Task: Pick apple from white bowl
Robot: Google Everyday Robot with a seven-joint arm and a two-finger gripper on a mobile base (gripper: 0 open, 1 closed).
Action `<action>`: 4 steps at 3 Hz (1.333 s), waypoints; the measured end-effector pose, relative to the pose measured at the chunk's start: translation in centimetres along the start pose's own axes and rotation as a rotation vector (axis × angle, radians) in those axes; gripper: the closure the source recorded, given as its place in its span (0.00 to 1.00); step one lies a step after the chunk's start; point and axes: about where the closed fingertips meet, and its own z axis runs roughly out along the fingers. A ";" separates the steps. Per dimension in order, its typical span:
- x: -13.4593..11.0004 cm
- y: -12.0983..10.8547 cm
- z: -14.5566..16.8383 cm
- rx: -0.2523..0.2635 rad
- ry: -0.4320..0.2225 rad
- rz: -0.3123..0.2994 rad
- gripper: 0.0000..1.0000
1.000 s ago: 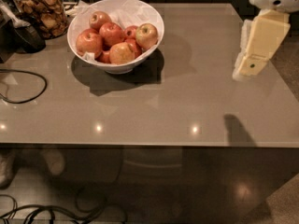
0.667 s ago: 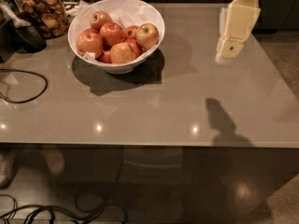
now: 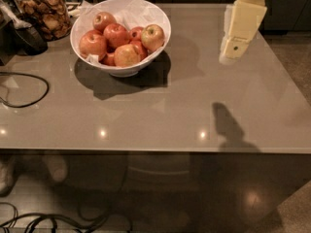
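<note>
Pale yellow, red-blushed apple (image 3: 152,37) sits at the right side of the glossy white round bowl (image 3: 125,71) near the grey tabletop's (image 3: 160,115) far-left corner; cream gripper (image 3: 228,56), shifted leftward off the right edge, hovers empty, spread or closed not discernible, so approach looks underway.

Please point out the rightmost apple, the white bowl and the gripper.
apple (image 3: 152,37), camera view, its blushed side.
white bowl (image 3: 124,71), camera view, front outer wall.
gripper (image 3: 228,56), camera view, lower tip, above table (image 3: 146,120) right side.
</note>
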 end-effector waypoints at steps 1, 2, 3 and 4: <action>-3.2 -4.9 1.8 0.042 -0.005 0.042 0.00; -3.1 -5.2 2.3 0.041 -0.012 0.058 0.00; -3.8 -6.5 3.1 0.045 -0.016 0.068 0.00; -4.9 -8.5 3.7 0.051 -0.024 0.065 0.00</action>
